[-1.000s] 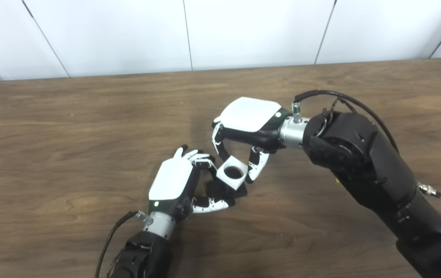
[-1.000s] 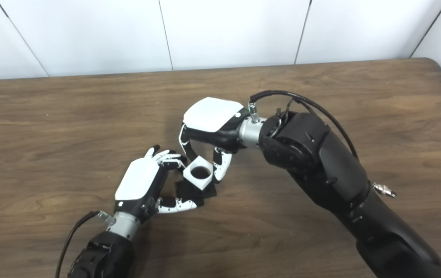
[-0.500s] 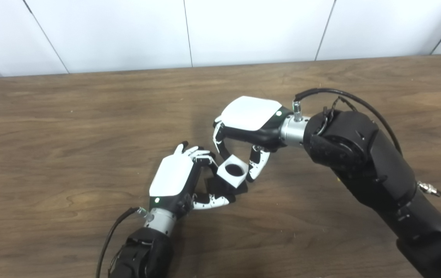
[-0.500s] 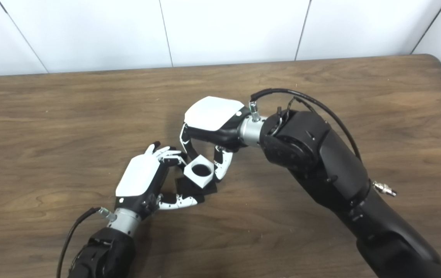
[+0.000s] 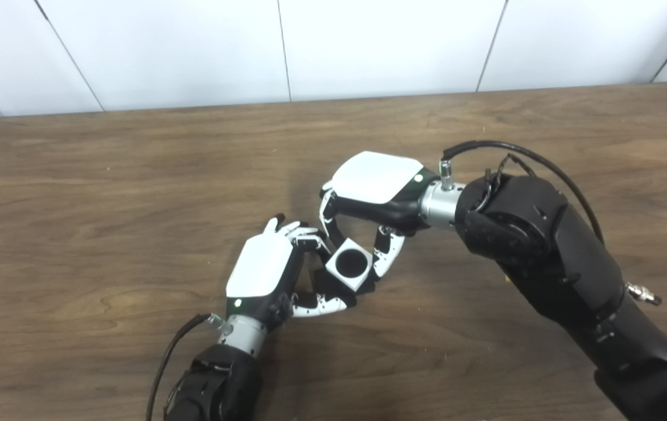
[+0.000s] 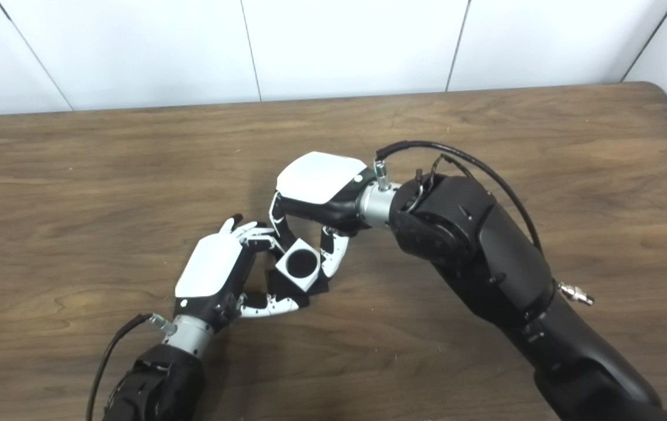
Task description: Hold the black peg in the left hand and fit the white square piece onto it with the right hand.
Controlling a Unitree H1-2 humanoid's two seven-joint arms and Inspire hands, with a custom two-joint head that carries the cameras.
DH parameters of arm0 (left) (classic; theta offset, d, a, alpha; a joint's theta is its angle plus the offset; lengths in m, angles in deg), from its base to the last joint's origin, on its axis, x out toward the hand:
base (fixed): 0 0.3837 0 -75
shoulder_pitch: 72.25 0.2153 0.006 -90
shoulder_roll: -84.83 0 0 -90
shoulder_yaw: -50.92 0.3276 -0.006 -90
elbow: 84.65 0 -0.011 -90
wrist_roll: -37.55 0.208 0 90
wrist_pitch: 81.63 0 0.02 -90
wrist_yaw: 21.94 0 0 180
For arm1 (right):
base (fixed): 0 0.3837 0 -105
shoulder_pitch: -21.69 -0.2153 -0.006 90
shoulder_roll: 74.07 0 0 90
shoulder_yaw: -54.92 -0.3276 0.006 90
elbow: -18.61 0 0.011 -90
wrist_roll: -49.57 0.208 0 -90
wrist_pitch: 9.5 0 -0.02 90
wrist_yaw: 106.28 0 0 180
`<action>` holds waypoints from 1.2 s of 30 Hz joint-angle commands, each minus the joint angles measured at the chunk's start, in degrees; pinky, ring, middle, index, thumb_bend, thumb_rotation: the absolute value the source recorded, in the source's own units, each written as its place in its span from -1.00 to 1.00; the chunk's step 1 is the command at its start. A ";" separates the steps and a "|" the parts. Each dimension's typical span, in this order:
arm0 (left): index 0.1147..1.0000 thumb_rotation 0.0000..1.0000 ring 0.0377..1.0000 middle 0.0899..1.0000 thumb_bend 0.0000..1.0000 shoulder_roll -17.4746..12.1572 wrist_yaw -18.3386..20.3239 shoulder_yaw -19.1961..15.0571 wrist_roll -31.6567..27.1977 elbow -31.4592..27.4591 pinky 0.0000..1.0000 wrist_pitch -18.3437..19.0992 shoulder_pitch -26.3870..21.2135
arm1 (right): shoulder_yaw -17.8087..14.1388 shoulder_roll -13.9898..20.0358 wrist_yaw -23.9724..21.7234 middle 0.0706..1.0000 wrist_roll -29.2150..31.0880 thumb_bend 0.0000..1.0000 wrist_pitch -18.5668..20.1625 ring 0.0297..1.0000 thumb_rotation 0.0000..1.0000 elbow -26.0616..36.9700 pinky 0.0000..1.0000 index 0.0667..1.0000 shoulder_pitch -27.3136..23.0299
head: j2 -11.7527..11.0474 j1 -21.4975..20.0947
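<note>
My left hand (image 5: 266, 272) sits at the table's middle front, fingers and thumb curled around a black peg piece (image 5: 326, 286), mostly hidden under the white piece. My right hand (image 5: 368, 193) comes in from the right and is shut on the white square piece (image 5: 349, 264), pinched between fingers and thumb. The piece has a round dark hole facing up and sits directly over the black piece, between my left hand's fingers and thumb. It also shows in the right eye view (image 6: 300, 264). Whether the peg is inside the hole I cannot tell.
The brown wooden table (image 5: 105, 193) spreads out on all sides. A white panelled wall (image 5: 368, 47) stands behind its far edge. A black cable (image 5: 514, 152) loops over my right wrist.
My right hand has lowered and shifted slightly left with the white square piece, bringing it closer onto the black piece. My left hand has hardly moved. The camera tilted slightly after the oldest frame.
</note>
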 commanded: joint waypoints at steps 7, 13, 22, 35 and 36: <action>-0.16 -0.89 0.74 0.49 0.05 0.00 2.94 1.08 0.26 0.65 1.00 0.59 0.30 | -0.55 -0.35 2.01 0.43 -1.61 0.05 -0.85 0.72 -0.71 1.66 0.67 -0.10 -1.71 | 0.17 -0.17; -0.16 -0.89 0.74 0.48 0.05 0.02 3.02 1.10 0.45 0.60 1.00 0.65 0.27 | -0.53 0.06 0.60 0.48 -1.85 0.67 -0.24 0.74 -0.55 1.58 0.68 0.07 -1.98 | 0.30 -0.29; -0.16 -0.89 0.73 0.49 0.05 -0.03 3.01 0.98 0.37 0.67 1.00 0.60 0.30 | -0.98 0.07 0.26 0.52 -1.96 1.00 -0.09 0.76 -0.45 1.66 0.68 0.17 -1.99 | 0.31 -0.71; -0.16 -0.89 0.73 0.48 0.05 -0.10 4.13 1.19 0.87 0.08 1.00 1.53 -0.06 | -2.09 1.03 0.17 0.52 -1.74 1.00 -0.30 0.75 -0.41 1.92 0.65 0.16 -2.22 | 0.60 -1.22; -0.16 -0.89 0.73 0.48 0.05 -0.11 4.24 1.21 0.89 0.02 1.00 1.66 -0.11 | -2.22 1.14 0.18 0.51 -1.75 1.00 -0.40 0.75 -0.41 1.98 0.64 0.16 -2.21 | 0.60 -1.22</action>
